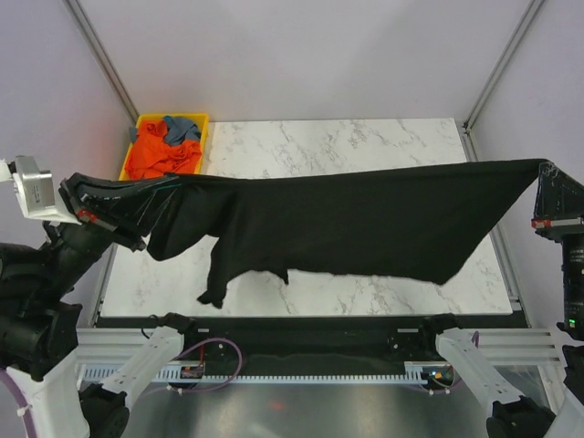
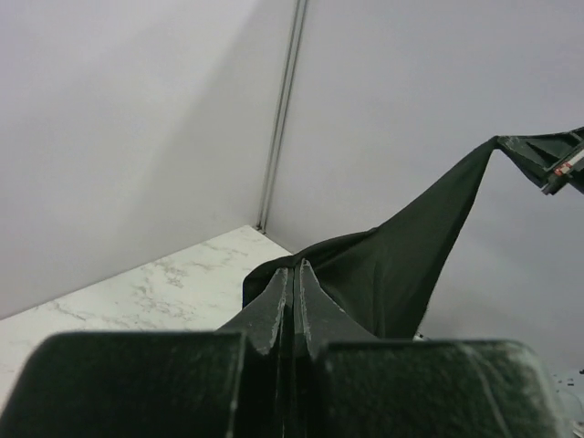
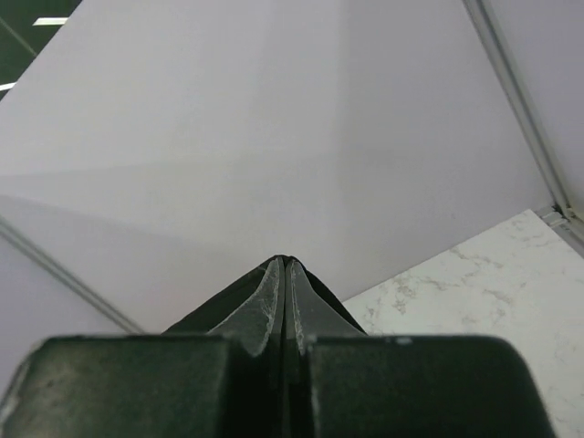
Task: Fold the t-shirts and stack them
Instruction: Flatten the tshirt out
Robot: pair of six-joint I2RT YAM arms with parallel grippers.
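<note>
A large plain black cloth t-shirt [image 1: 365,219] hangs stretched in the air above the white marble counter [image 1: 365,141], taut between the two arms. The left claw [image 2: 294,278] is clamped on its left end, and the right claw [image 3: 285,269] is pinched tight on its far right end. The lower edge sags, one flap drooping toward the counter's near side. At the back left corner, a yellow plastic tray [image 1: 203,141] holds a crumpled bright orange t-shirt [image 1: 155,157] and a grey-blue t-shirt [image 1: 182,128].

You are getting soft, even, bright light throughout; the black t-shirt [image 1: 365,219] is reading as a flat dark mass, and the fingers [image 2: 272,315] nearest each wrist lens are blurring.
</note>
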